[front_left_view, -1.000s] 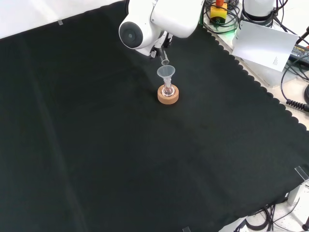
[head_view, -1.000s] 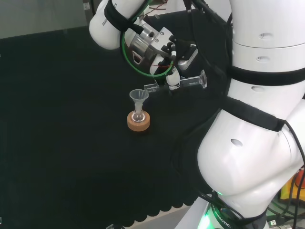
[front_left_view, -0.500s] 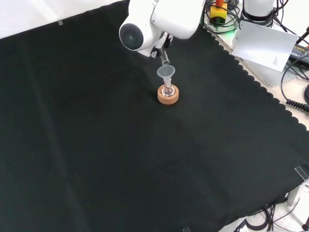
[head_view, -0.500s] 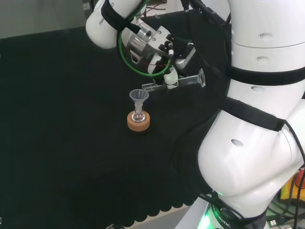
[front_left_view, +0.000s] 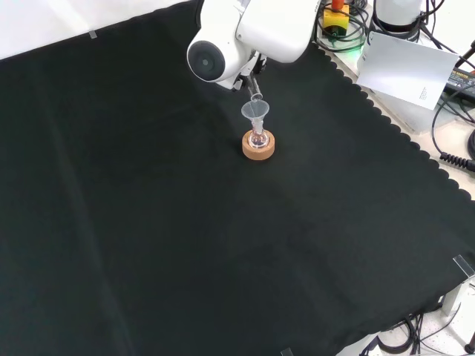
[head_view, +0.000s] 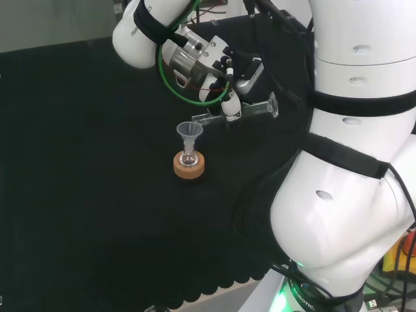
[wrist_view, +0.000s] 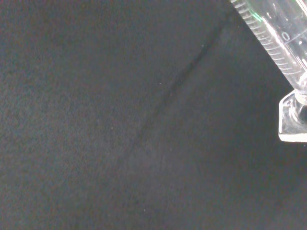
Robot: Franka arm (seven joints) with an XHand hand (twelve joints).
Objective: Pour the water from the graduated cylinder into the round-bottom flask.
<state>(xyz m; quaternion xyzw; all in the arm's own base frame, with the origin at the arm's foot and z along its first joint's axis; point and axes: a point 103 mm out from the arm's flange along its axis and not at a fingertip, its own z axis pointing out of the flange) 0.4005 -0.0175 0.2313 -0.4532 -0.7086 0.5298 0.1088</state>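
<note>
Fingers (head_view: 229, 109) curled round cylinder (head_view: 237, 113), held near-horizontal, mouth just above funnel (head_view: 189, 132) on flask (head_view: 188, 156); spill judged possible if mouth was misaligned.

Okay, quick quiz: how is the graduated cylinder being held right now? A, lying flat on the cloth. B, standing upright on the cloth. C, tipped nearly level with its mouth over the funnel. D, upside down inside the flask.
C: in the head view the hand holds the graduated cylinder nearly level in the air, mouth end over the funnel.
</note>
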